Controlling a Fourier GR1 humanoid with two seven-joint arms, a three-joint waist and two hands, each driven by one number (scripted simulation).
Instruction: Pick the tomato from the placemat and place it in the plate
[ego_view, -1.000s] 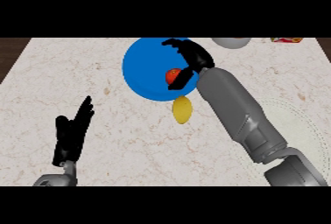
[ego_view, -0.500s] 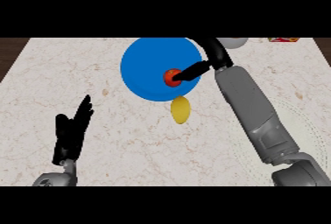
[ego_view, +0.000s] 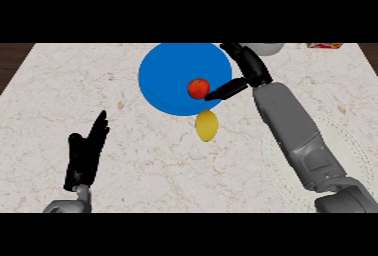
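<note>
Left hand (ego_view: 83, 157) idle; tomato (ego_view: 196, 88) on blue plate (ego_view: 166, 75).
Left hand's fingers straight, upright, holding nothing. Tomato sits right of plate centre. Yellow fruit (ego_view: 207, 126) touches the plate's lower rim. Right hand (ego_view: 247, 70) fingers extended, one tip beside the tomato, gripping nothing.

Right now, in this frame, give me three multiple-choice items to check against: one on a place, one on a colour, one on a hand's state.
1. Where does the tomato lie?
A. on the blue plate
B. on the bare counter
C. on a forearm

2. What colour is the fruit just off the plate's near edge?
A. green
B. yellow
C. purple

3. How is the left hand?
A. curled round the tomato
B. pressing on the plate
C. open, holding nothing

Key:
1 A, the tomato sits inside the blue disc, with a finger of the right hand beside it.
2 B, it is plainly yellow.
3 C, its fingers stand straight at lower left, apart from everything.
</note>
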